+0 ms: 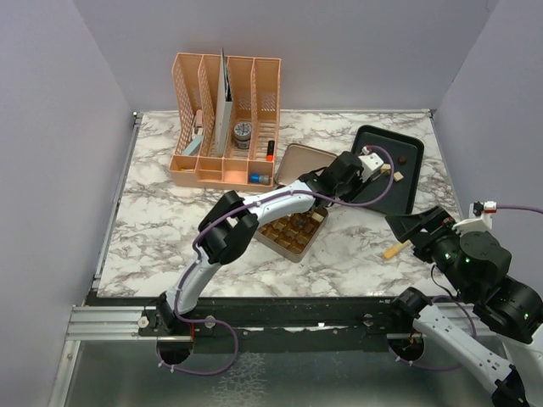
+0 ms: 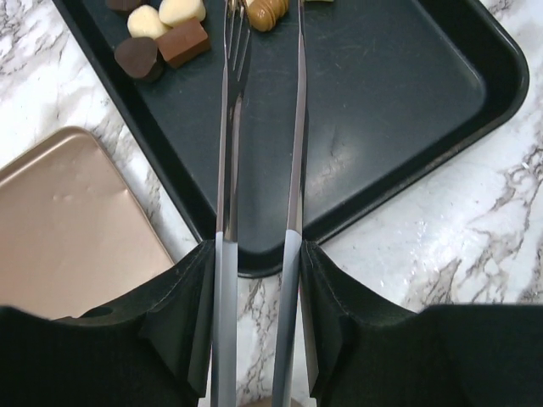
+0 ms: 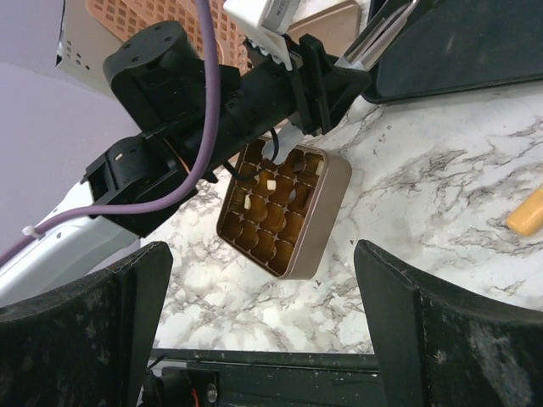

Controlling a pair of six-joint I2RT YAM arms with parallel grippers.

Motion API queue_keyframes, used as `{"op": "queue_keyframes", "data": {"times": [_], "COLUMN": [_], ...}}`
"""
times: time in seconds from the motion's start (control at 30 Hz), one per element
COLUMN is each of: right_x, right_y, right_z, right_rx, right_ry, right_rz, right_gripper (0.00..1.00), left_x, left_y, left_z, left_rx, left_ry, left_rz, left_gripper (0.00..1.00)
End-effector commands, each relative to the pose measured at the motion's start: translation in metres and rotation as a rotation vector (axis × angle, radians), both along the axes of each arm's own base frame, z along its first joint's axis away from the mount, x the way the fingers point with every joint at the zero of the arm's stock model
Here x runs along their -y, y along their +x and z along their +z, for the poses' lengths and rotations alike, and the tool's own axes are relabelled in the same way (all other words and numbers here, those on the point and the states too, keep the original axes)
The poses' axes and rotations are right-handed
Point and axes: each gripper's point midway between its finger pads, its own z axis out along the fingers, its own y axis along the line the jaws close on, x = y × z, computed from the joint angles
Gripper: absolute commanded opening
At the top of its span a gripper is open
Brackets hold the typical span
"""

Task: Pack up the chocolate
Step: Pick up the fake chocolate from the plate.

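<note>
My left gripper [image 2: 259, 254] is clamped on tongs [image 2: 227, 153], right gripper [image 3: 263, 288] spread empty; chocolate [image 2: 161, 38] sits on the tray [image 2: 399, 110] just ahead of my tong tips, so I'd ease forward, straddle one piece, squeeze gently.

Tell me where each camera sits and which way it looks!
Top camera: high behind the arms, looking down on the marble table; both arms show, bases at the bottom.
Left wrist camera: on the left arm, looking along the tongs at the black tray; the left tool shows, shut on them.
Right wrist camera: on the right arm, looking across the table at the gold tin and left arm; the open right tool shows.
Shared: top and right wrist views both show the tin.
</note>
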Motion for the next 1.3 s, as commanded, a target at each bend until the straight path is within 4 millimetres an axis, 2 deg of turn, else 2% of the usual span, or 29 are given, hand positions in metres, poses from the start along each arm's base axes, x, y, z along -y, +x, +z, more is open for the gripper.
{"op": "queue_keyframes", "data": {"times": [0.0,0.4,1.07,1.27], "right_x": [0.006,0.016,0.017,0.017], "right_y": [0.001,-0.005,-0.005,-0.005], "right_z": [0.010,0.017,0.017,0.016], "right_rx": [0.022,0.034,0.033,0.032], "right_ry": [0.001,0.002,0.005,0.006], "right_rz": [-0.031,-0.056,-0.062,-0.064], "right_gripper": [0.93,0.93,0.92,0.92], "left_x": [0.018,0.036,0.045,0.050], "left_y": [0.016,0.026,0.040,0.043], "left_z": [0.014,-0.011,-0.028,-0.027], "left_rx": [0.082,0.066,0.089,0.101], "left_ry": [-0.042,-0.033,-0.017,-0.028], "left_rz": [-0.011,-0.023,-0.004,-0.010], "left_gripper": [0.45,0.45,0.47,0.47]}}
